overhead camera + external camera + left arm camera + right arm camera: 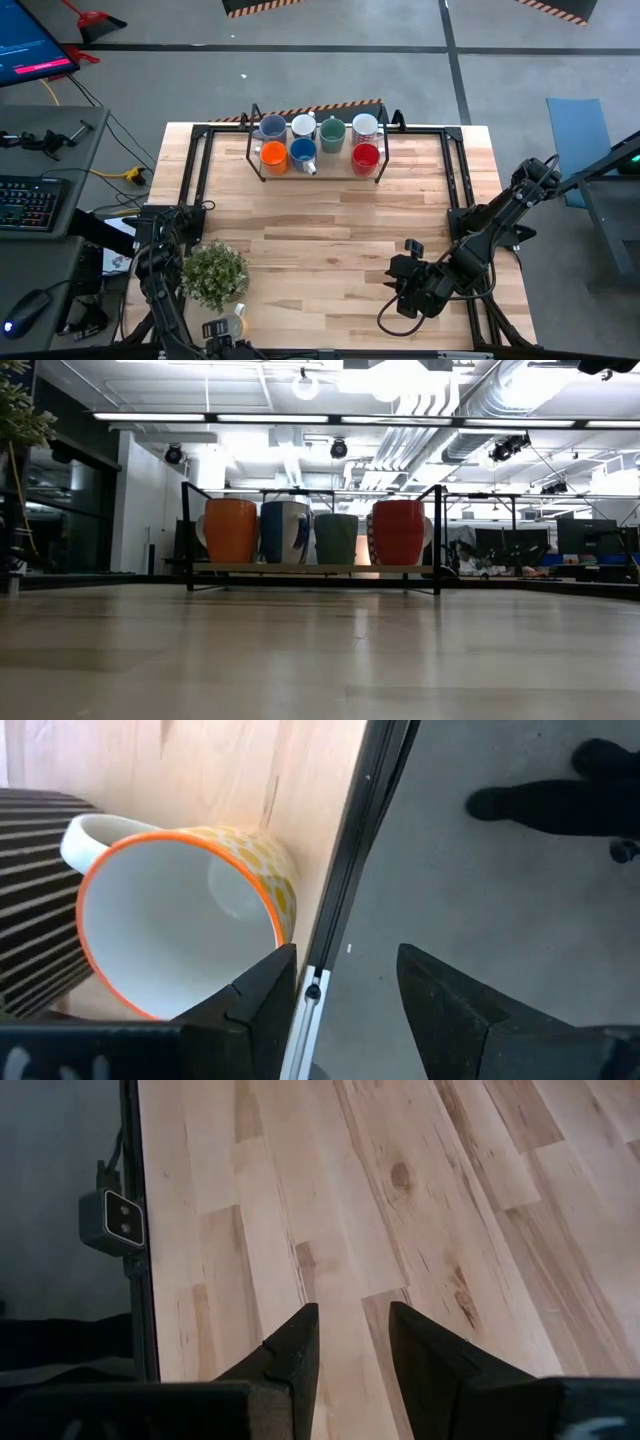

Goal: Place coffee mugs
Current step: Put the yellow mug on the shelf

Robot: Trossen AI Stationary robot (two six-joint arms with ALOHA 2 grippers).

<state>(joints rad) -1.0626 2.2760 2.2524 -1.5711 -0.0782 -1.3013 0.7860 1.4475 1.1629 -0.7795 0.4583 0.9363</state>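
1. Desk (pixel 330 240): pale wood planks with a black frame around its edges.
2. Right arm (pixel 500 215): reaches in from the right side. Right tool (pixel 400 290) hangs over bare wood at the near right of the desk, fingers (pixel 290 1355) apart, released, nothing between them.
3. Left arm (pixel 160 270): at the near left corner, partly behind the plant. Left tool (pixel 345 990) sits at the near edge of the desk, fingers (pixel 265 990) spread, released. One finger is just beside the rim of a mug, the other hangs past the desk frame over the floor; contact with the mug cannot be told.
4. Wire rack (pixel 318 142): black, far centre of the desk, holds seven mugs in two rows.
5. Potted plant (pixel 213 275): green, near left, close to the left arm.
6. Far row, left to right: grey-blue mug (pixel 271 127), white mug (pixel 303 126), green mug (pixel 332 131), patterned white mug (pixel 364 127).
7. Near row, left to right: orange mug (pixel 273 154), blue mug (pixel 303 152), red mug (pixel 365 156).
8. Yellow-patterned mug (pixel 190 915): orange rim, white inside, stands upright at the near left edge of the desk, mouth up.
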